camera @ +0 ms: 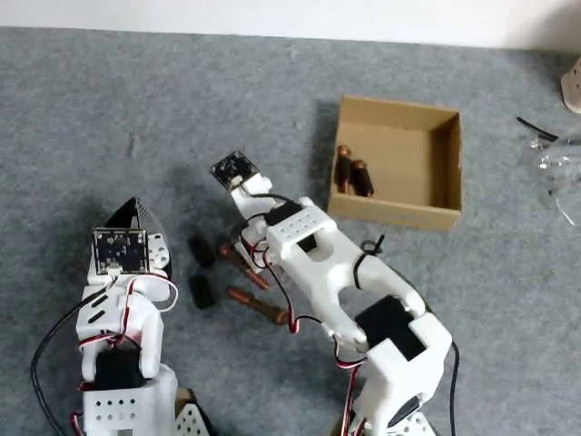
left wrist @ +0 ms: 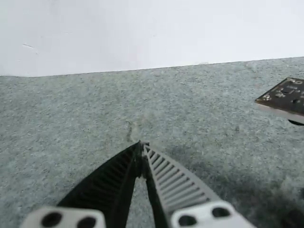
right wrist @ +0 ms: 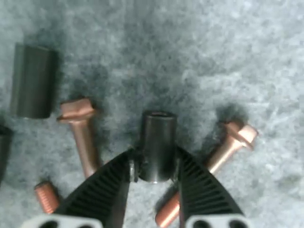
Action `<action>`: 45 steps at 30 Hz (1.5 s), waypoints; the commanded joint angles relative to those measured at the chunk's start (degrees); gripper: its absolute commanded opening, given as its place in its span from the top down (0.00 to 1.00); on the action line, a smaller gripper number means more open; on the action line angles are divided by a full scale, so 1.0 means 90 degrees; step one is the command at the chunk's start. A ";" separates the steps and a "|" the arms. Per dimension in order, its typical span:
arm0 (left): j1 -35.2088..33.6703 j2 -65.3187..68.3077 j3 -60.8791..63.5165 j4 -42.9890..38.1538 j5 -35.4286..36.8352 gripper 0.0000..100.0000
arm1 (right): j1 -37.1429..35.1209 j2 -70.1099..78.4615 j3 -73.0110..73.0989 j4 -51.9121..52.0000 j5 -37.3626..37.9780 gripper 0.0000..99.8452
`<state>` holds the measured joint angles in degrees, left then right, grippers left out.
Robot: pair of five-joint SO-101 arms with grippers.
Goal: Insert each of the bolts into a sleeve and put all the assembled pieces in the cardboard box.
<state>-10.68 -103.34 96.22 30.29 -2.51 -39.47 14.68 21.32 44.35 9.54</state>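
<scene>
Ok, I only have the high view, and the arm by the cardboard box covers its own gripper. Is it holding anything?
Observer: Not yet. The right gripper is still part open around a black sleeve.
Operator: Is there a bolt in it?
Observer: No. The sleeve's visible end is open and looks hollow.
Operator: And the left gripper?
Observer: The left gripper is shut, with nothing between its fingers.

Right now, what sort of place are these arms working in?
Probably a lab workbench for robot assembly practice: grey carpet-like mat, cardboard box, loose bolts and sleeves, plain white wall behind.
</scene>
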 commanded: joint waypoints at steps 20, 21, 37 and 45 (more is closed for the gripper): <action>-0.0034 -0.0083 0.0005 -0.0137 0.0049 0.99 | 0.0523 -0.1118 0.0396 -0.0171 -0.0059 1.00; -0.0034 -0.0083 0.0005 -0.0137 0.0049 0.99 | 0.0523 -0.1411 0.0620 -0.0230 -0.0049 1.00; -0.0034 -0.0083 0.0005 -0.0137 0.0049 0.99 | 0.0845 -0.5973 0.4020 -0.1509 -0.0020 1.00; -0.0024 -0.0083 0.0005 -0.0137 0.0049 0.99 | 0.1470 -0.8054 0.5866 -0.1538 -0.0020 1.00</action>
<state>-10.68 -103.34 96.22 30.29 -2.51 -28.22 -50.37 70.37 32.40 9.45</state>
